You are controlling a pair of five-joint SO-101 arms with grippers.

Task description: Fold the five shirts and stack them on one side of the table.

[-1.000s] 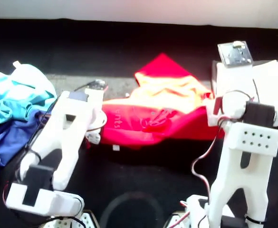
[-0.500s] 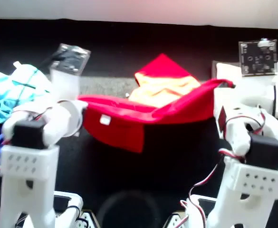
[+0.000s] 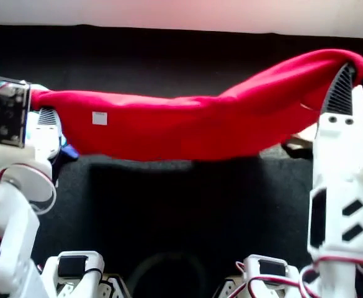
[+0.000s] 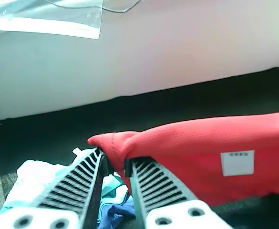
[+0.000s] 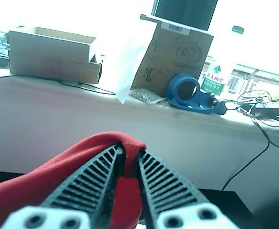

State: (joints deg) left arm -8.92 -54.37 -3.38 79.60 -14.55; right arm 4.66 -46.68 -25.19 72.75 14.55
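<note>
A red shirt [image 3: 193, 124] hangs stretched in the air between the two arms, high above the black table [image 3: 187, 211]. My left gripper [image 3: 41, 102] is shut on its left corner [image 4: 111, 143]. My right gripper [image 3: 355, 65] is shut on its right corner [image 5: 125, 145], held higher than the left one. A small white tag [image 4: 238, 163] shows on the red cloth. Below the left gripper lie a pale turquoise shirt [image 4: 34, 183] and a dark blue shirt [image 4: 118, 214]. Whatever lies behind the hanging red cloth is hidden.
A pale wall [image 4: 177, 47] runs along the table's far edge. On a sill above it stand a cardboard box [image 5: 53, 55], a blue tape dispenser [image 5: 191, 93] and cables. The arm bases [image 3: 76, 273] sit at the table's near edge.
Both arms rose from the table with the red shirt, which now hangs spread out high between them. The sunlit part of it that looked orange-yellow is now lifted too.
</note>
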